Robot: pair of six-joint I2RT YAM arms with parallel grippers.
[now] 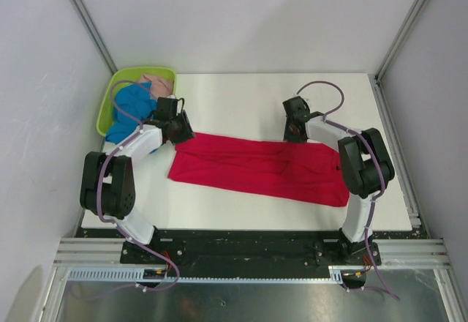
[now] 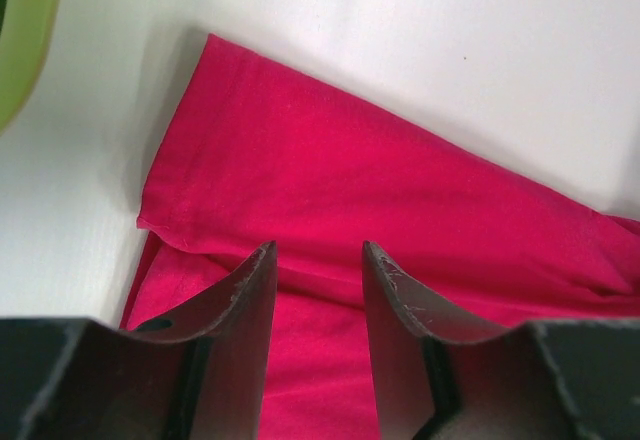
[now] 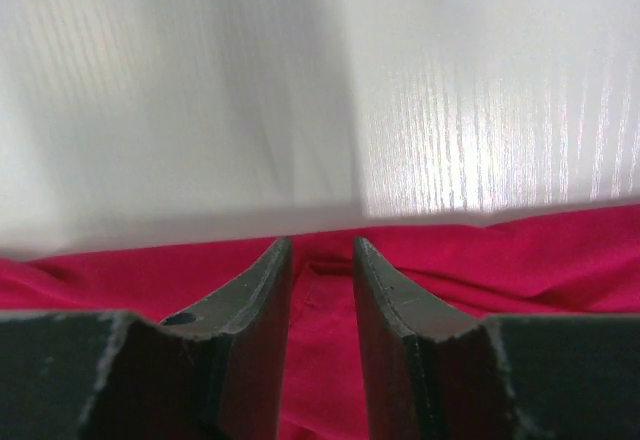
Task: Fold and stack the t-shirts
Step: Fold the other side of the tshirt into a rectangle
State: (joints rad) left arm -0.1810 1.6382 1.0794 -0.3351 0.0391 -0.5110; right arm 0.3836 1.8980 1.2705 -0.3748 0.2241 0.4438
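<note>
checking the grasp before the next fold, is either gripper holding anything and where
Nothing looks held. The left gripper and the right gripper both stand open over the far edge of the red t-shirt, which lies flat.

The t-shirt [image 1: 259, 167] is red, the basket [image 1: 135, 71] lime-green

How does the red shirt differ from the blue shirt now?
The red shirt lies in a long flat band on the table; the blue shirt is bunched in the basket. The red shirt shows almost whole; the blue shirt is partly hidden by the left arm. Both are plain.
</note>
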